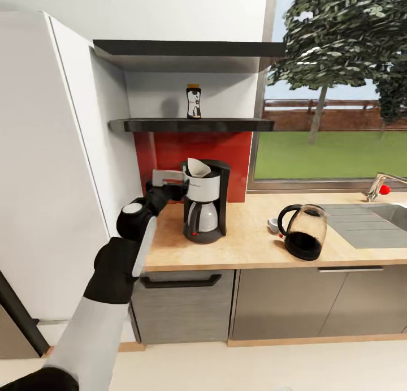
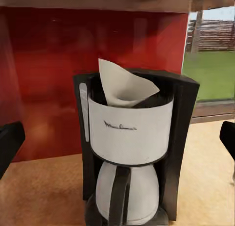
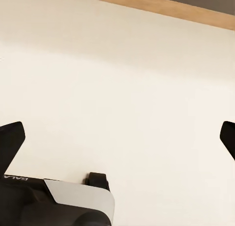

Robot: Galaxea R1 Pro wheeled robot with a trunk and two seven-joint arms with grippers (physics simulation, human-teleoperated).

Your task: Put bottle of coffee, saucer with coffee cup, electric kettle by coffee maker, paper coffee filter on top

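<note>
Left tool [image 1: 169,183] raised beside coffee maker [image 1: 204,209]

Desk [image 1: 249,241]: coffee cup between coffee maker [image 1: 204,201] and electric kettle [image 1: 305,231], close to the kettle; passable.
Left of coffee maker: narrow gap to the white side wall [image 1: 116,153], taken up by the left gripper [image 1: 169,183], jaws spread wide.
Above coffee maker: paper filter [image 2: 125,85] sticks up; lower shelf [image 1: 192,125] overhangs.
Shelf: bottle of coffee [image 1: 194,102] stands alone, open space either side.
Right desk: sink [image 1: 379,221] and tap [image 1: 380,186].
Right gripper [image 3: 117,138]: open floor [image 3: 122,74] ahead.

White paper filter [image 2: 123,84] sits tilted atop upright coffee maker [image 1: 205,201].
</note>
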